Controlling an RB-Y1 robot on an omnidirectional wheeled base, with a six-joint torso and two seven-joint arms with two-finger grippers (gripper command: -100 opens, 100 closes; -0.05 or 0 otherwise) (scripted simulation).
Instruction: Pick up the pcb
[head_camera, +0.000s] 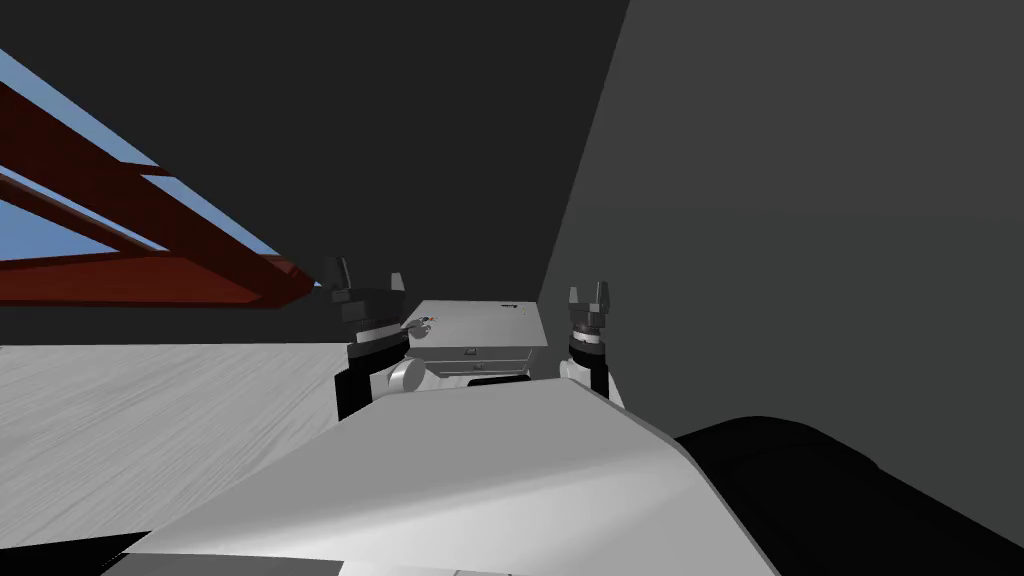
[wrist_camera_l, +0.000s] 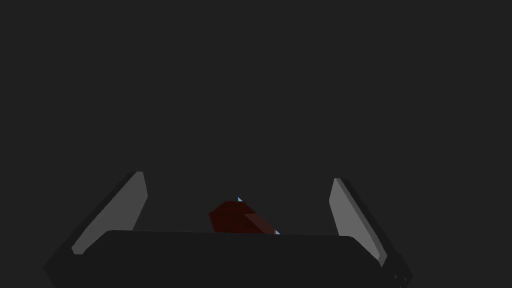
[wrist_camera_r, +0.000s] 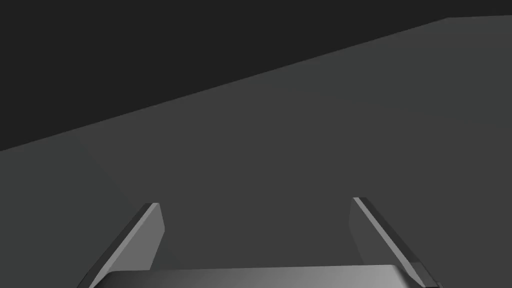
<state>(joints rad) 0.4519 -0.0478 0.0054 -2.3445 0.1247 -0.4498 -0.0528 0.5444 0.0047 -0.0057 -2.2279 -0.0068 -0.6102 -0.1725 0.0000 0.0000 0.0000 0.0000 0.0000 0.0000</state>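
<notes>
Left gripper (head_camera: 367, 276), right gripper (head_camera: 588, 293) agape before cabinet (head_camera: 485, 322)

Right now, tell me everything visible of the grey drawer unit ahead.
The drawer unit is light grey, with a flat top and shallow drawers in its front, each with a small handle. It stands upright in the corner of two dark walls. A tiny multicoloured item, perhaps the pcb, lies near its top's left edge.

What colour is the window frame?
The window frame is dark red; the head view shows it best.
</notes>
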